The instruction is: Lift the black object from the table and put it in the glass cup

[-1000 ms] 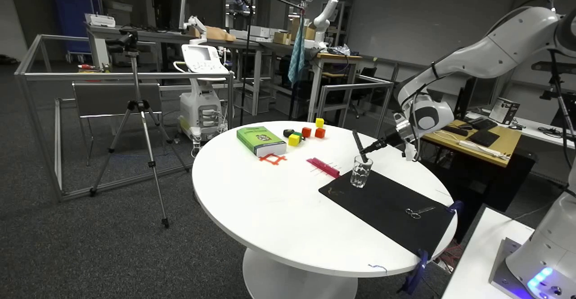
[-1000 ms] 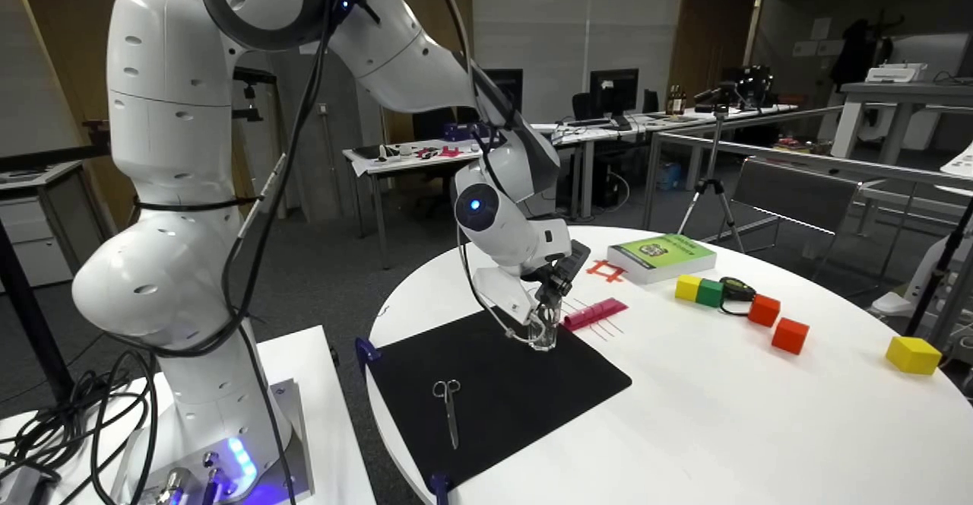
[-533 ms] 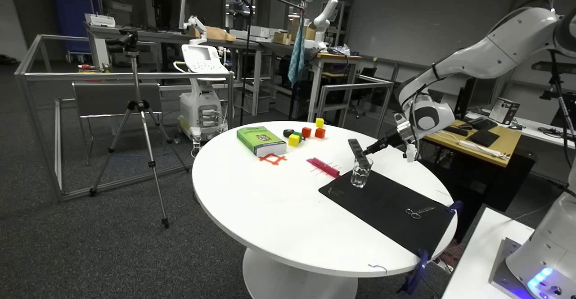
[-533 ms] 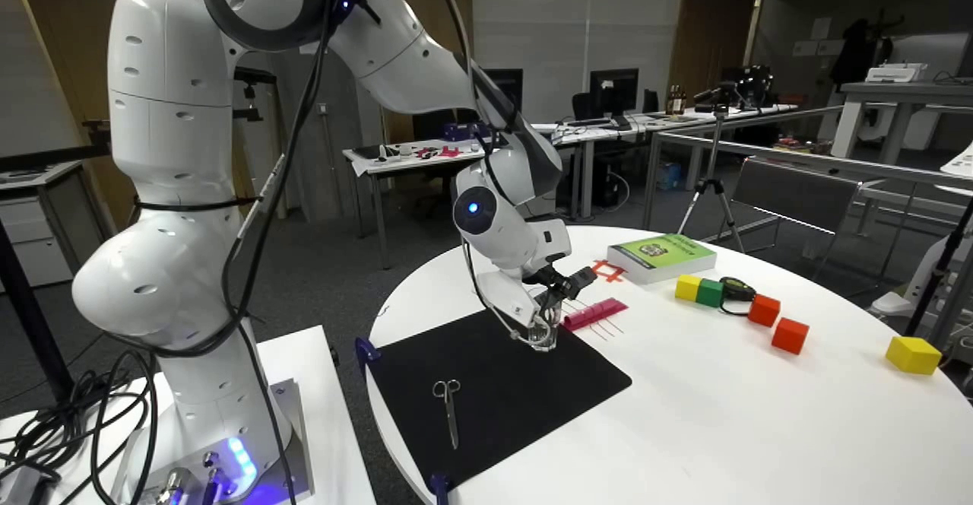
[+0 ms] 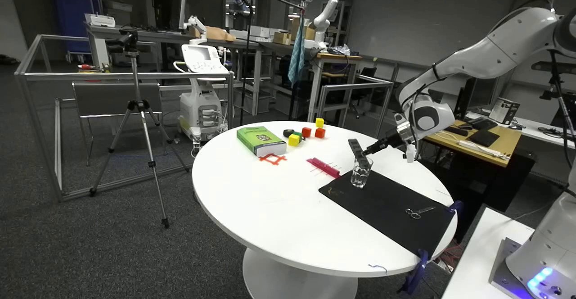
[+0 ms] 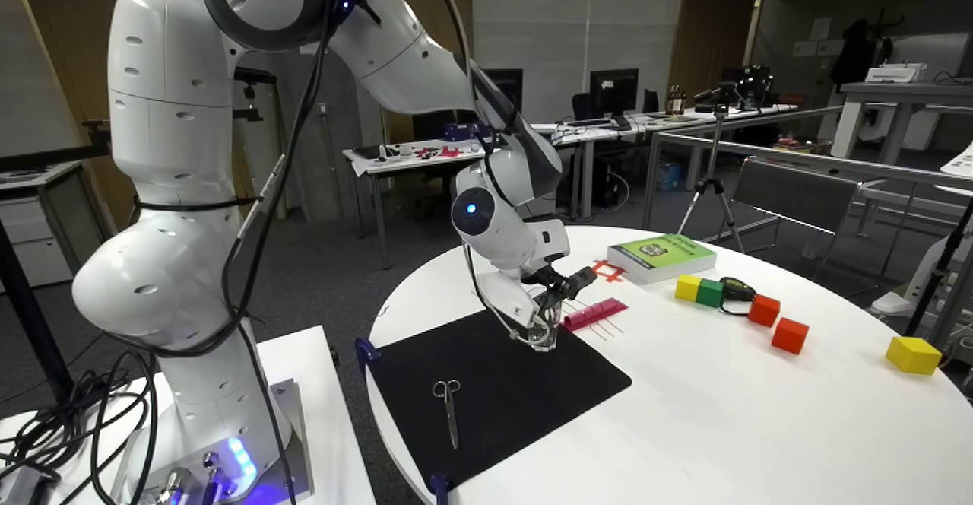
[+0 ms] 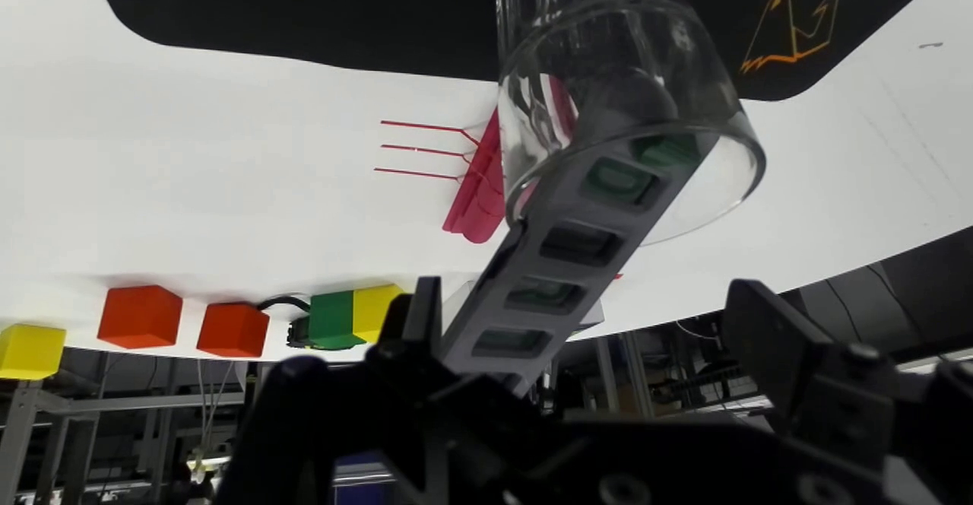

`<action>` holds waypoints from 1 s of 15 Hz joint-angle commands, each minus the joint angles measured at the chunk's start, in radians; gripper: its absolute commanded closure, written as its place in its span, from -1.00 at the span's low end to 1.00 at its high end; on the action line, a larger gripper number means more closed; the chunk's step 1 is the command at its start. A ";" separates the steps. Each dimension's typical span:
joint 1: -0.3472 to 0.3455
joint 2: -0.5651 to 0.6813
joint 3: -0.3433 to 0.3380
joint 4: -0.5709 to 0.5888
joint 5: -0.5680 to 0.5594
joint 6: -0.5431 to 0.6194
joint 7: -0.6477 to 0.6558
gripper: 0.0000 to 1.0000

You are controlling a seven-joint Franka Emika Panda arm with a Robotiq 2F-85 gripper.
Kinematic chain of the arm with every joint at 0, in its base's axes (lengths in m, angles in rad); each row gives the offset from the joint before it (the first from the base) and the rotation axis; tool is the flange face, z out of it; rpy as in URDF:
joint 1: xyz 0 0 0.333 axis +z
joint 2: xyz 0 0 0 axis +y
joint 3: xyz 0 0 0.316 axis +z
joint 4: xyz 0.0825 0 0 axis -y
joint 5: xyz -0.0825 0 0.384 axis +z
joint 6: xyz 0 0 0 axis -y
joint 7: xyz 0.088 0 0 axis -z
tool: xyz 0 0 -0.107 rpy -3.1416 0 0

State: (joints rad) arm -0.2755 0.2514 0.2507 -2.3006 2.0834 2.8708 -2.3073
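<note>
The black object [image 5: 358,152], a dark bar with a row of small windows, stands tilted in the glass cup [image 5: 359,177], its lower end inside and its upper part above the rim. In the wrist view the bar [image 7: 562,262] leans across the rim of the cup [image 7: 714,102] and reaches back toward the left finger [image 7: 423,311]. My gripper [image 7: 585,283] is open, its jaws wide apart, with the bar's upper end slanting between them close to the left one. Whether that finger touches it, I cannot tell. The cup [image 6: 544,340] is partly hidden behind the wrist in an exterior view.
Under the cup lies a black mat [image 6: 494,391] with scissors [image 6: 448,410] on it. Near the cup is a magenta piece with thin prongs [image 6: 595,313]. Farther off are a green book [image 5: 261,140], red cubes [image 6: 764,310], yellow cubes [image 6: 913,355] and a tape measure [image 6: 736,290].
A second ago the jaws were about half open; they have since opened wide. The bar has turned and tipped over toward the cup's rim. The arm has barely moved.
</note>
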 commanded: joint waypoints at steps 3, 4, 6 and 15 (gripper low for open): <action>0.000 -0.051 0.018 -0.026 0.001 0.006 0.053 -1.00; 0.001 -0.057 0.019 -0.027 0.004 0.019 0.061 -1.00; 0.007 -0.071 0.017 -0.023 0.026 0.068 0.059 -1.00; 0.036 -0.111 0.091 -0.028 -0.217 0.298 0.531 -1.00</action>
State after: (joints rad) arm -0.2280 0.1743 0.2877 -2.3024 1.9611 3.1247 -1.9643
